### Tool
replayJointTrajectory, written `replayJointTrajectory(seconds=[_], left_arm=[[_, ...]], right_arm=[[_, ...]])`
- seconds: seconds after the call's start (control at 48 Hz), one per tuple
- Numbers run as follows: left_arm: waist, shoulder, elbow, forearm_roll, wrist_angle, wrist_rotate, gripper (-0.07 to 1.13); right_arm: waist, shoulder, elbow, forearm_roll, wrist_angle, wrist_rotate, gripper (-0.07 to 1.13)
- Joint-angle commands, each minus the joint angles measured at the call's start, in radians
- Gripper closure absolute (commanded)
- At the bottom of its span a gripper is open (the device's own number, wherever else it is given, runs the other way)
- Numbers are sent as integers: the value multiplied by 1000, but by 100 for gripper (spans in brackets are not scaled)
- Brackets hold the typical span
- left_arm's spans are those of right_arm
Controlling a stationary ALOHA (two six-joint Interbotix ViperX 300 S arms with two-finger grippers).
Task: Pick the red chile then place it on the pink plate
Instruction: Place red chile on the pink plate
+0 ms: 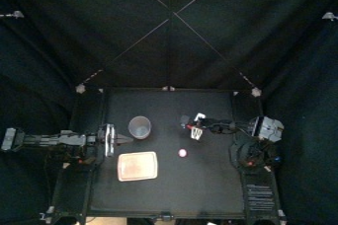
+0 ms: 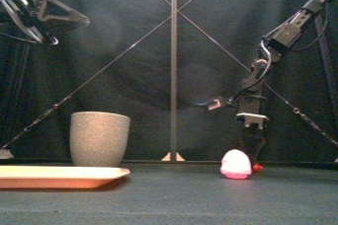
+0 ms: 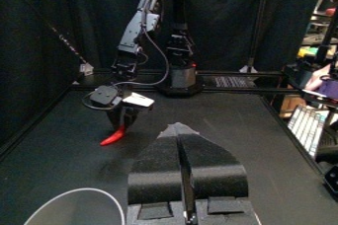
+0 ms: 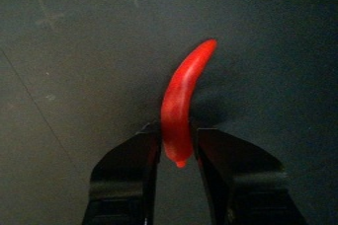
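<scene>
Red chile point(image 4: 187, 91): clamped by one end between the jaws of the right claw point(image 4: 176, 132), which are closed onto it. The rest of the body projects free, hanging tip-down close over the bench point(image 1: 211, 185), right of centre. Contact between tip and bench cannot be confirmed. Left claw point(image 3: 185, 170): jaws together, holding nothing, parked near the left rear corner of the pink plate point(image 1: 137, 167).

Hazards:
1. Slip or swivel. The hold covers only the end, so a quick traverse could rotate the chile or let it drop.
2. Dragging. A low carry may catch the tip on the bench.
3. Collision. The route to the plate runs between the grey cup point(image 1: 140, 125) and a pink-and-white toy point(image 1: 184, 153); either could be struck.
4. Release. The plate is shallow, so a chile dropped from height could bounce out.
</scene>
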Motion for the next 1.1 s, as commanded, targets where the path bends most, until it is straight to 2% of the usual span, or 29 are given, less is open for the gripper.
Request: replayJointTrajectory(seconds=[0.021,0.125,0.292,0.438,0.583,0.792,0.979,1.104], left_arm=[[3,3,-11,2,-5,2,109],[5,3,-11,2,-5,2,109],[5,3,-11,2,-5,2,109],[6,3,-11,2,-5,2,109],[6,3,-11,2,-5,2,109],[8,2,-9,2,-5,2,109],[8,0,-9,0,-5,2,109],[9,0,-8,2,-5,2,109]], right_arm=[[31,-49,-46,8,8,11,43],[106,-83,-106,12,28,11,43],[278,-86,-249,11,49,14,43],[403,-15,-376,-17,43,9,43],[492,101,-499,-71,15,12,43],[552,265,-669,-101,-55,11,43],[560,345,-769,-61,-77,11,42],[560,351,-785,-44,-89,2,36]])
